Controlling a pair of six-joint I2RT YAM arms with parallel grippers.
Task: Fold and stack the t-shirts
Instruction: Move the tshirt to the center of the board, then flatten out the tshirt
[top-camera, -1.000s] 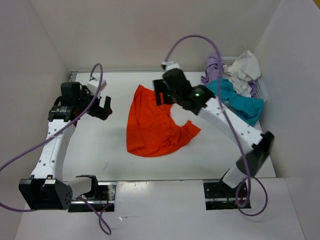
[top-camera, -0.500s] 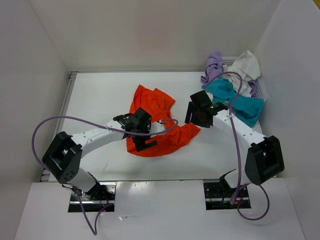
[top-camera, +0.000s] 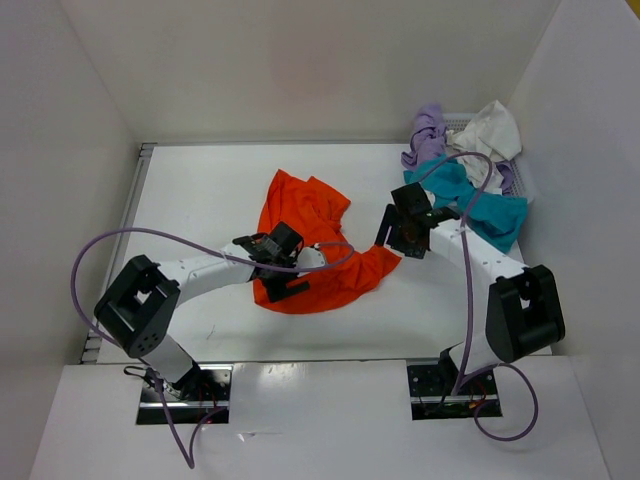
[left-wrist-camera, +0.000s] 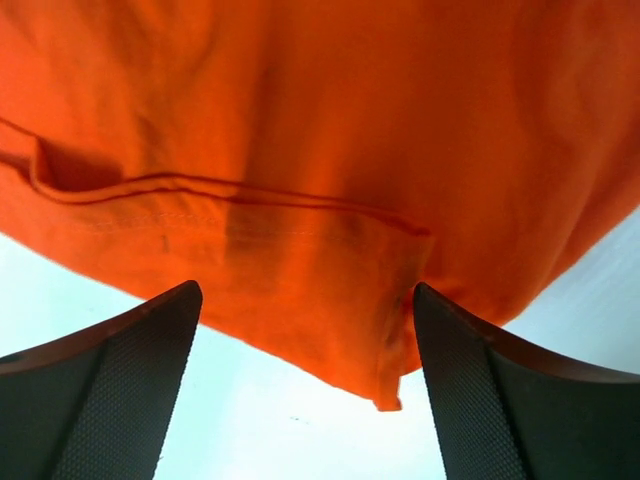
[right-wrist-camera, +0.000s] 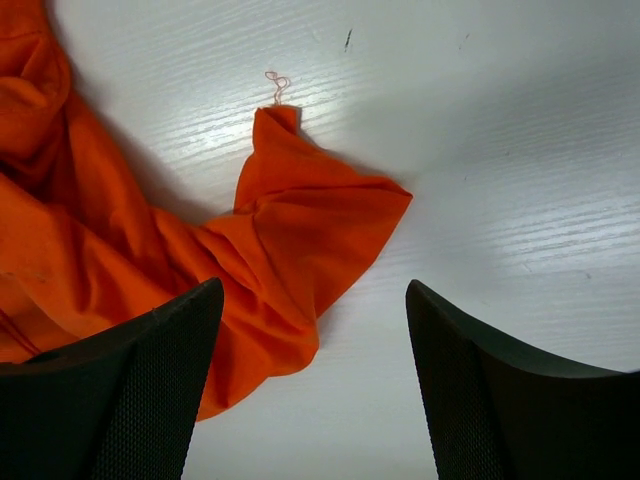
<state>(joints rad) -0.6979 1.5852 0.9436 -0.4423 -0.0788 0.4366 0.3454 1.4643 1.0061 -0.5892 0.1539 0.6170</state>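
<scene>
Orange t-shirt (top-camera: 310, 215) loose; basket (top-camera: 516, 182) holds others (top-camera: 490, 215); left end effector (left-wrist-camera: 305, 290), right end effector (right-wrist-camera: 313, 286) spread.

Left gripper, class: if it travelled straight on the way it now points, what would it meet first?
The left gripper would probably meet the orange t-shirt first, at its hemmed edge between the open jaws; depth is unclear.

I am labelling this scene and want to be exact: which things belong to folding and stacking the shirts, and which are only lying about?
For the job:
- orange shirt
- teal shirt
- purple shirt
- white shirt

Lying about:
- basket
</scene>
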